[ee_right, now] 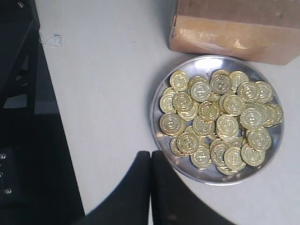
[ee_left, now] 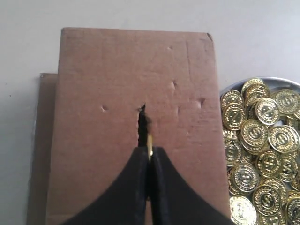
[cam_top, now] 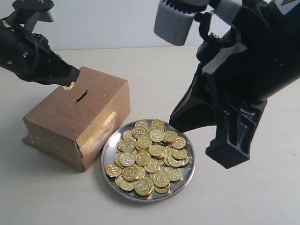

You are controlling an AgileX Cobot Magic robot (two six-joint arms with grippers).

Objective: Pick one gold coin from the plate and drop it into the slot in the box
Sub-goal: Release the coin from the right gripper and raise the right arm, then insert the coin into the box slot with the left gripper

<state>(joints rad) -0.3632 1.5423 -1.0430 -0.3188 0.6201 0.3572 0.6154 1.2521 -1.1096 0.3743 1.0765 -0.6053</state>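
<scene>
Gold coin: I am holding it edge-on in the left tool. The tool's two black fingers are clenching tightly on it, so only a thin gold sliver is showing between their tips. In the left wrist view the coin is hanging directly over one end of the slot and lining up with it. I cannot tell whether it is touching the cardboard.

In the exterior view the left tool is reaching in from the far left over the top of the box. The coin is peeking out beneath the tool's tip, just beside the slot. The box is sitting at the left on the pale surface, and the tape along its front edge is shining.

Just beside the box, to its right, the plate is lying flat and carrying a heaped pile of coins. Farthest right, the right tool is hanging above the surface near the plate's edge, with its black fingers clenching together.
</scene>
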